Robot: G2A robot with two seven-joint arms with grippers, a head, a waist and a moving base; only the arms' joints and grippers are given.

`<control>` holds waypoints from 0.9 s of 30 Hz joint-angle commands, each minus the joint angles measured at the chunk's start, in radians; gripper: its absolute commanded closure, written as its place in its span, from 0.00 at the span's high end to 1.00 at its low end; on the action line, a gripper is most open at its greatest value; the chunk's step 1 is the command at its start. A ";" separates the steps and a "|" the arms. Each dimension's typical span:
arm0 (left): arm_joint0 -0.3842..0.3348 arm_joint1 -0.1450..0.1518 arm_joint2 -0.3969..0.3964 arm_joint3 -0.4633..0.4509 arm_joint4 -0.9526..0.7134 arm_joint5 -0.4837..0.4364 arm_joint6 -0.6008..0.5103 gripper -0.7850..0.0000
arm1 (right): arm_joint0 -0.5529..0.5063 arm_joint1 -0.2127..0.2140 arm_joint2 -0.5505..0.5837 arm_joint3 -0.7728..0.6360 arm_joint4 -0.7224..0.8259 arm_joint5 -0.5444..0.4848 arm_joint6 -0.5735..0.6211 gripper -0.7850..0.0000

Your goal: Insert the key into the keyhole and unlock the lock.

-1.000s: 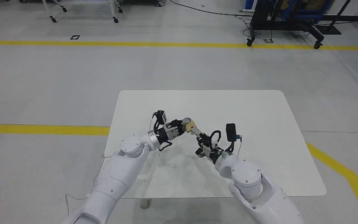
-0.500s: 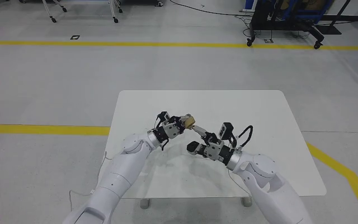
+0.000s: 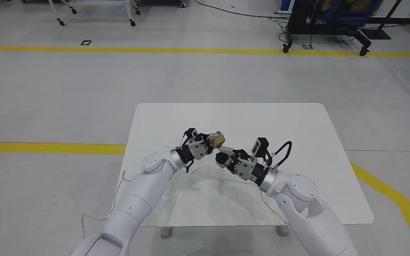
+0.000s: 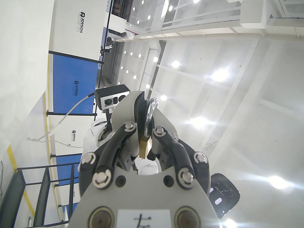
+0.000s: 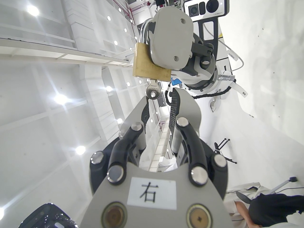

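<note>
The left gripper (image 3: pixel 210 141) clamps the brass lock (image 5: pixel 142 64) between its fingers, holding it above the middle of the tabletop (image 3: pixel 307 128). The key (image 5: pixel 152 92) is in the keyhole, and its head sticks out toward the right gripper (image 5: pixel 160 99). That gripper is just right of the lock and nearer, its fingers partly open and closing. The key's head is at their tips; contact cannot be told.

One brass padlock (image 5: pixel 152 62) hangs above one white table (image 3: pixel 288 121). One silver key (image 5: pixel 152 92) sits in the padlock's keyhole. Two grippers flank the padlock: one left gripper (image 4: pixel 145 122) on it, one right gripper (image 5: pixel 160 99) just beside it.
</note>
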 commanded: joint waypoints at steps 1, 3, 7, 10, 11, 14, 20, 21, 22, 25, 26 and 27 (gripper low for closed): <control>-0.001 -0.001 0.000 0.003 0.000 0.000 -0.005 0.00 | -0.001 0.000 0.004 -0.001 0.005 0.002 -0.001 0.24; -0.002 -0.002 0.000 0.003 0.004 -0.002 -0.010 0.00 | 0.001 0.000 0.006 0.000 0.010 0.009 -0.004 0.24; -0.004 -0.003 0.003 0.004 0.017 -0.002 -0.022 0.00 | 0.015 -0.001 0.001 0.001 0.003 0.033 -0.014 0.00; -0.003 -0.003 0.002 0.004 0.022 -0.008 -0.025 0.00 | 0.024 -0.003 -0.004 0.002 0.009 0.046 -0.030 0.00; -0.003 -0.004 0.002 0.003 0.021 -0.009 -0.028 0.00 | 0.027 -0.004 -0.005 0.004 0.016 0.050 -0.034 0.00; 0.000 -0.004 0.000 -0.002 0.018 -0.014 -0.051 0.00 | 0.038 -0.006 -0.003 0.021 0.067 0.063 -0.020 0.00; 0.005 -0.005 -0.003 -0.011 0.032 -0.063 -0.074 0.00 | 0.024 -0.012 0.027 0.053 0.220 0.030 0.039 0.00; 0.005 -0.005 -0.004 -0.013 0.037 -0.078 -0.075 0.00 | 0.022 -0.012 0.030 0.058 0.236 0.029 0.050 0.00; 0.006 -0.005 -0.006 -0.016 0.036 -0.089 -0.077 0.00 | 0.019 -0.012 0.032 0.064 0.257 0.031 0.062 0.00; 0.008 -0.005 -0.012 -0.019 0.039 -0.114 -0.073 0.00 | 0.026 -0.011 0.039 0.079 0.274 0.057 0.094 0.60; 0.008 -0.005 -0.014 -0.019 0.048 -0.125 -0.067 0.00 | 0.029 -0.010 0.040 0.082 0.269 0.065 0.101 1.00; 0.008 -0.004 -0.015 -0.020 0.061 -0.136 -0.060 0.00 | 0.032 -0.008 0.043 0.083 0.259 0.071 0.109 1.00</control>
